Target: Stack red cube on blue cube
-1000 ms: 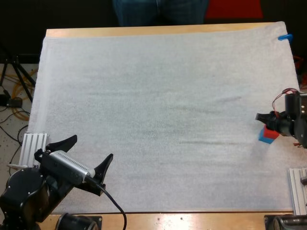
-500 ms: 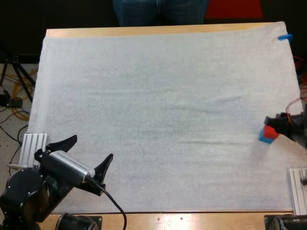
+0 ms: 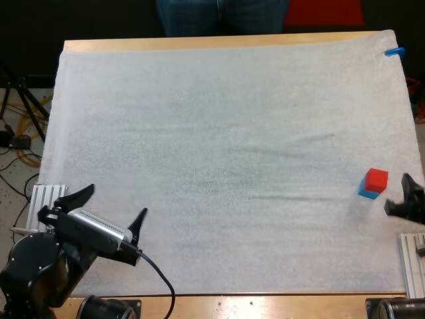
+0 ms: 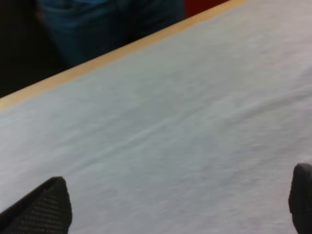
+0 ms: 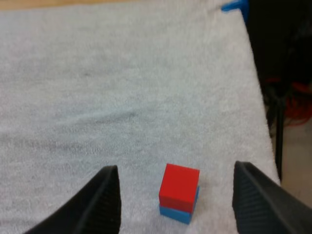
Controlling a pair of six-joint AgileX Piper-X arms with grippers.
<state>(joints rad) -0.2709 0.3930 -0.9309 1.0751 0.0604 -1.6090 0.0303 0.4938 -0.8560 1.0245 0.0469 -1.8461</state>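
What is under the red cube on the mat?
The blue cube sits under the red cube, on the white mat. Only its side faces show; the red cube covers its top.

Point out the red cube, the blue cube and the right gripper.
red cube (image 5: pixel 181 180): right wrist view, on its upper face.
blue cube (image 5: pixel 175 214): right wrist view, on the strip showing beneath the red cube.
right gripper (image 3: pixel 396 193): high view, midway between its open fingertips.

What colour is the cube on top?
It's the red cube, sitting on the blue cube. Best in the right wrist view.
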